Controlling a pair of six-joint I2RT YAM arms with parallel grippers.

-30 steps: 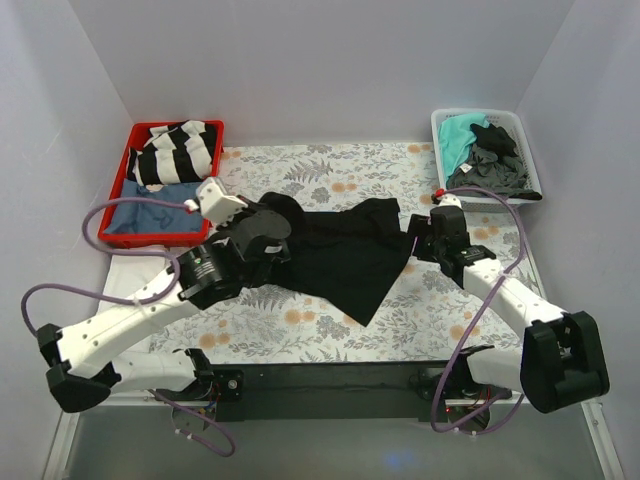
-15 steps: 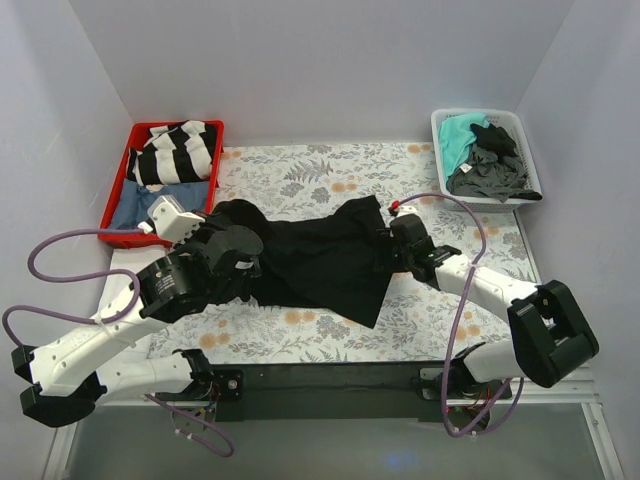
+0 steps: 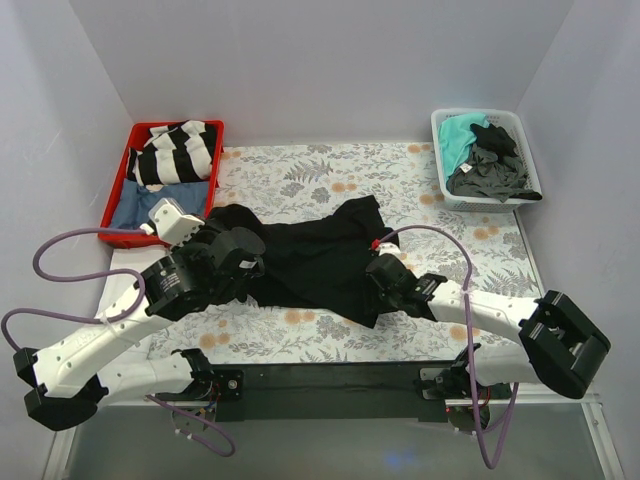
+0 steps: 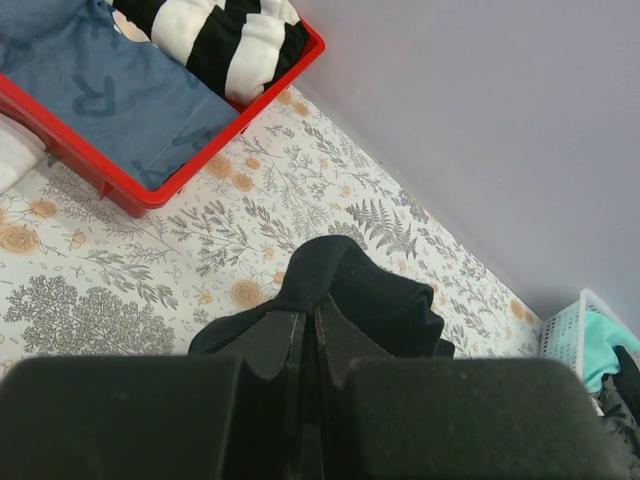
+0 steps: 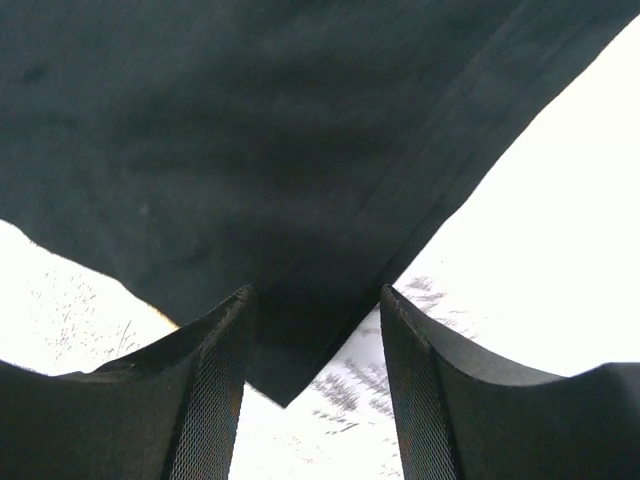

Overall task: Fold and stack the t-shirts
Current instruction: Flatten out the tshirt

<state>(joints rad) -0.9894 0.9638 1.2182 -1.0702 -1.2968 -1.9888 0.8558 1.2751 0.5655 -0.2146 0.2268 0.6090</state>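
L gripper (image 4: 305, 322): fingers together, pinching bunched black t-shirt (image 3: 320, 255).
R gripper (image 5: 315, 298): fingers apart, straddling shirt corner nr table (image 3: 330, 165) front edge.

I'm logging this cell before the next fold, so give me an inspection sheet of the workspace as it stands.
Surface: floral-print table cover, lying flat.
Job's things: black t-shirt crumpled mid-table, not folded; teal shirt and dark grey shirts heaped in the white basket at far right.
Clutter: red bin at far left, holding a striped shirt and a blue shirt.
Grippers: left gripper shut on the black t-shirt's bunched end; right gripper open, a shirt corner between its fingers.
Cables: a purple cable loops off the left arm, another off the right.
Surroundings: plain pale walls; a white folded cloth on the table by the red bin.
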